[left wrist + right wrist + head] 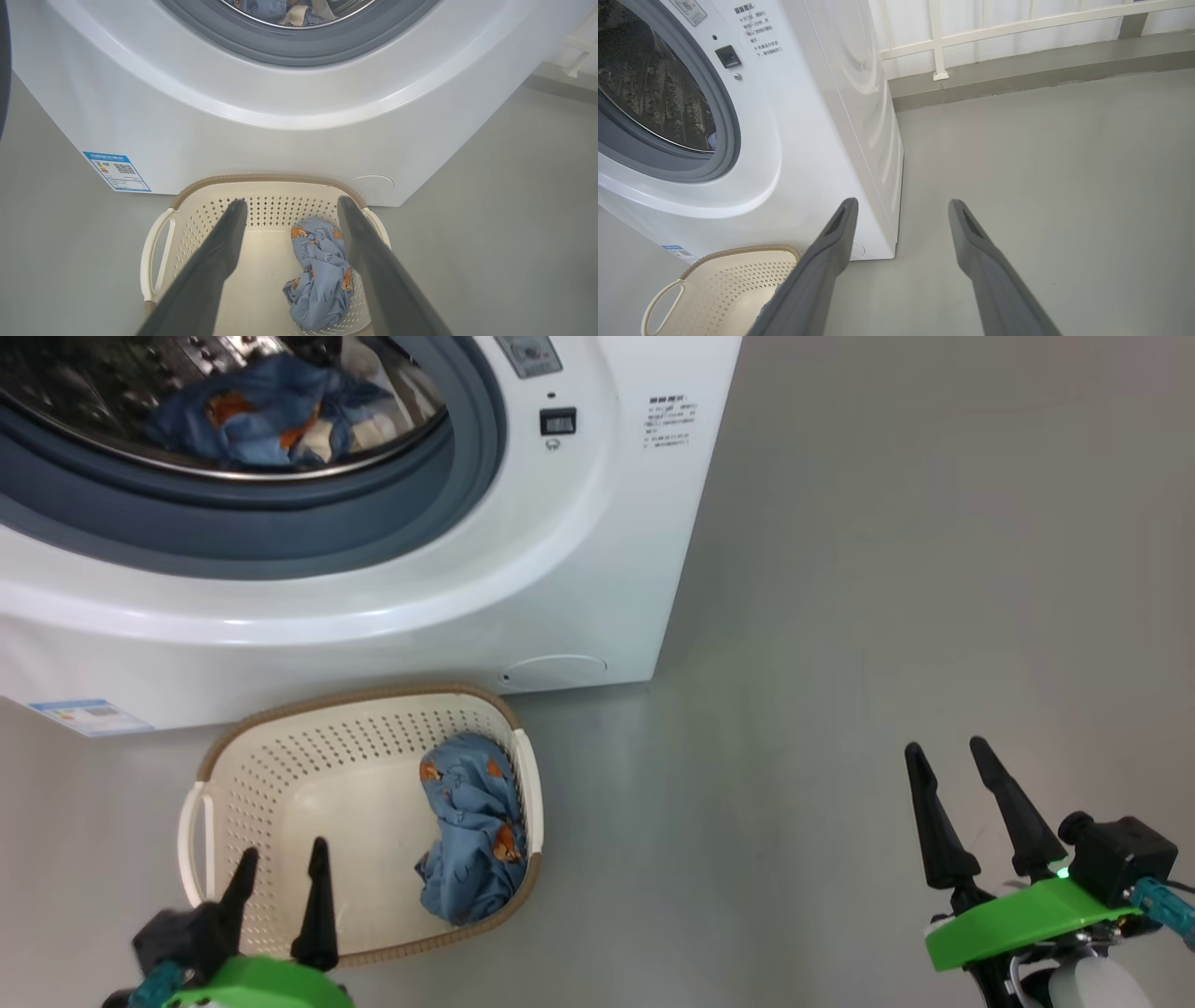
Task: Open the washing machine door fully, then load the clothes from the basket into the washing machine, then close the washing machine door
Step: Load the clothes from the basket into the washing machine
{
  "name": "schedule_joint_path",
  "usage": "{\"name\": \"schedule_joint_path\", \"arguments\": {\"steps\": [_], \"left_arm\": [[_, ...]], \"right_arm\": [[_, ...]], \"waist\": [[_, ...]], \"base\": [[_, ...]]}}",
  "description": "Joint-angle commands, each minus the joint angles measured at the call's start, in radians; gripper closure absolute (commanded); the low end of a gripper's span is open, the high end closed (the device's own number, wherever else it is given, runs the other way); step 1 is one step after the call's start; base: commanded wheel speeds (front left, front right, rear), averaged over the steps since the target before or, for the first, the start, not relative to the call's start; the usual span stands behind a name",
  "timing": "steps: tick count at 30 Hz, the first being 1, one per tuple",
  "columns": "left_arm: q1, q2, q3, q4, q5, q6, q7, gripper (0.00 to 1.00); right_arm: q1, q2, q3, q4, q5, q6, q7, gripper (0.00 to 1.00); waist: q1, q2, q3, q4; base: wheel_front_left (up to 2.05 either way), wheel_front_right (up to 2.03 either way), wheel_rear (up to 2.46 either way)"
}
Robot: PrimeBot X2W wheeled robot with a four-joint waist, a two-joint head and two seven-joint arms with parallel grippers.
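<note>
The washing machine stands with its round mouth uncovered. Its grey gasket rings the steel drum, and a heap of clothes already lies inside. Just in front of the machine's lower edge, close to its base, the basket sits on the floor, with its far brown rim near the round cap low on the machine's front. One more blue garment lies bunched against the basket's right wall, and the rest of the basket's bottom is bare. The left gripper hangs over the basket's near rim, on the side away from the machine, with its fingers spread and nothing between them. In the left wrist view those fingers frame the garment without touching it. The right gripper is well apart from the machine's right front corner, over plain floor, with its fingers also parted and empty. To the right of the machine the smooth grey floor runs wide and unbroken. In the right wrist view it reaches a low step beneath a white railing behind the machine's side panel. A blue label sticker marks the machine's lower left front.
</note>
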Motion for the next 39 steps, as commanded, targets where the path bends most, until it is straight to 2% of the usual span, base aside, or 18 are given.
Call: {"name": "schedule_joint_path", "arguments": {"steps": [1,9,26,39], "left_arm": [[-0.040,0.012,0.017,0.004,-0.009,-0.002,-0.007,0.00],[-0.157,0.041,-0.092,0.160,-0.049,-0.002,-0.007,0.00],[-0.466,0.105,-0.329,0.525,-0.154,-0.002,-0.007,0.00],[-0.667,0.145,-0.589,0.702,-0.300,-0.002,-0.004,0.00]], "right_arm": [[-0.023,-0.005,0.024,-0.027,-0.006,0.002,-0.005,0.00],[-0.056,0.005,0.027,-0.036,-0.004,0.002,-0.005,0.00],[-0.165,0.029,0.037,-0.061,-0.004,0.002,-0.005,0.00],[-0.228,0.037,0.047,-0.088,-0.006,0.002,-0.005,0.00]], "waist": [[0.0000,-0.0001,0.024,-0.007],[0.0000,-0.0001,0.094,-0.013],[0.0000,-0.0001,0.315,-0.052],[0.0000,-0.0001,0.458,-0.078]], "base": [[0.00,0.00,0.00],[0.00,0.00,0.00],[0.00,0.00,0.00],[0.00,0.00,0.00]]}}
